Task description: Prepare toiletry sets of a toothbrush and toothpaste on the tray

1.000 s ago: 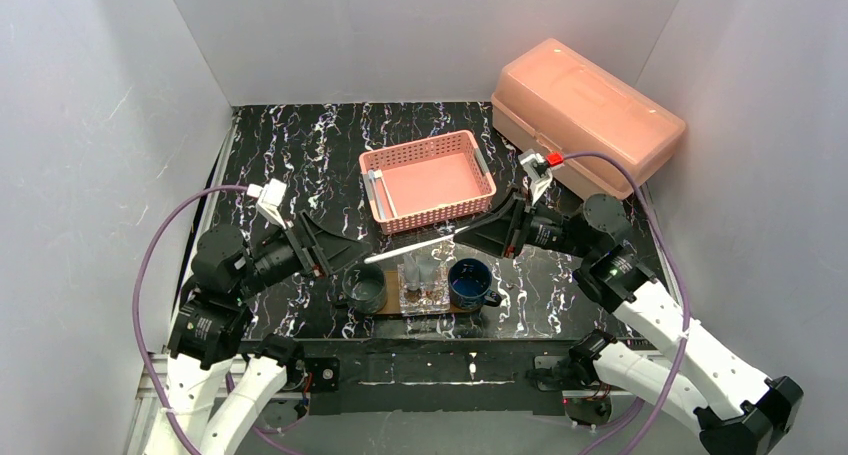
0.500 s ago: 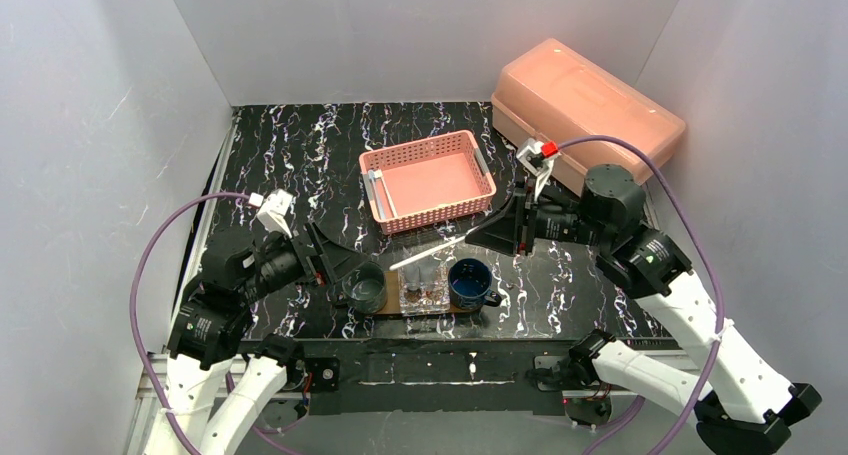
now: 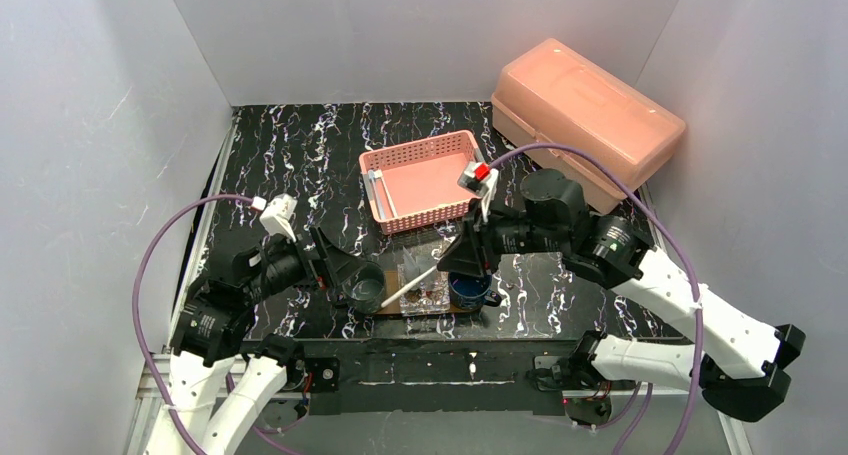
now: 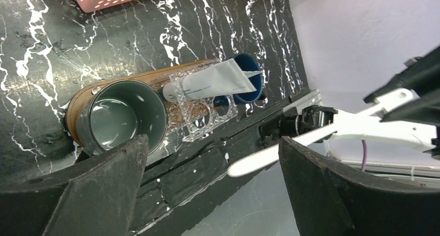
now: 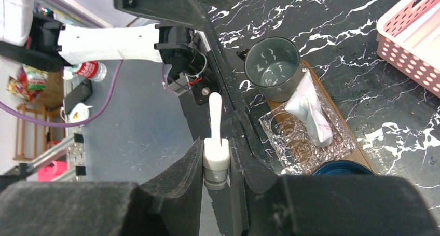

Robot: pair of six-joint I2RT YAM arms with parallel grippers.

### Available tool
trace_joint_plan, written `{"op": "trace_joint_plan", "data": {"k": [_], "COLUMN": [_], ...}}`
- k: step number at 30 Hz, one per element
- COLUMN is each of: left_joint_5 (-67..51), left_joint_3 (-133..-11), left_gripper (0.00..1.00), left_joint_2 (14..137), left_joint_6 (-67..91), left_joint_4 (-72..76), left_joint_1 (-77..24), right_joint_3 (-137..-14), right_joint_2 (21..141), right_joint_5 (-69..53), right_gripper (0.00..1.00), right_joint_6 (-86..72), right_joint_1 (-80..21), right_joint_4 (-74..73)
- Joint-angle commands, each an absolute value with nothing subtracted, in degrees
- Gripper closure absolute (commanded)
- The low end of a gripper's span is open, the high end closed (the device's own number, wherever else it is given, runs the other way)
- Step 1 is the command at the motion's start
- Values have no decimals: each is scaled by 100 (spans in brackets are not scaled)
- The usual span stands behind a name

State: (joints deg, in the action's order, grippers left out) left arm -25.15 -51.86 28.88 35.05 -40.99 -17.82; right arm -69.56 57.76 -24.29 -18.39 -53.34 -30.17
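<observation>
My right gripper (image 3: 455, 262) is shut on the thick end of a white toothbrush (image 3: 408, 286). It slants down and left above the clear glass cup (image 3: 428, 293) and the grey-green cup (image 3: 366, 289). In the right wrist view the toothbrush (image 5: 215, 116) sticks out from between the pads. A toothpaste tube (image 5: 311, 115) lies tilted in the glass cup (image 5: 298, 142), beside the blue mug (image 3: 470, 288). All three cups stand on the brown tray (image 4: 78, 97). My left gripper (image 3: 350, 272) is open and empty, just left of the grey-green cup (image 4: 120, 118).
A pink mesh basket (image 3: 427, 180) holding slim items along its left side stands behind the cups. A large salmon lidded box (image 3: 585, 113) fills the back right corner. The tray sits close to the table's near edge (image 3: 420, 340).
My right arm has swung left and lowered, tilting the toothbrush from nearly level down towards the cups. My left gripper has lowered.
</observation>
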Motion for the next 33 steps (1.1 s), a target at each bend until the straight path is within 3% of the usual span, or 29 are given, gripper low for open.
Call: {"op": "trace_joint_plan", "data": {"k": [1, 7, 21, 33], "left_joint_5": [-2425, -2273, -2112, -2048], "left_joint_3": [-5060, -4913, -4693, -4545], "left_gripper": [4, 4, 4, 3], "left_joint_2": [2950, 2948, 2917, 2867], "left_joint_6": [3254, 3125, 2946, 2834], "left_joint_4": [-4247, -4326, -4377, -4360], "left_joint_1": [-1781, -1780, -1784, -1785], "right_joint_3": [-7541, -7974, -9401, -9217], "right_joint_2": [5883, 6305, 7392, 7238], "right_joint_5": [-1538, -822, 2711, 3667], "right_gripper": [99, 99, 99, 99], "right_joint_6": [-1511, -1420, -1772, -2164], "right_joint_1": [-5812, -6378, -8508, -8850], "right_joint_4": [-3323, -4019, -6072, -6464]}}
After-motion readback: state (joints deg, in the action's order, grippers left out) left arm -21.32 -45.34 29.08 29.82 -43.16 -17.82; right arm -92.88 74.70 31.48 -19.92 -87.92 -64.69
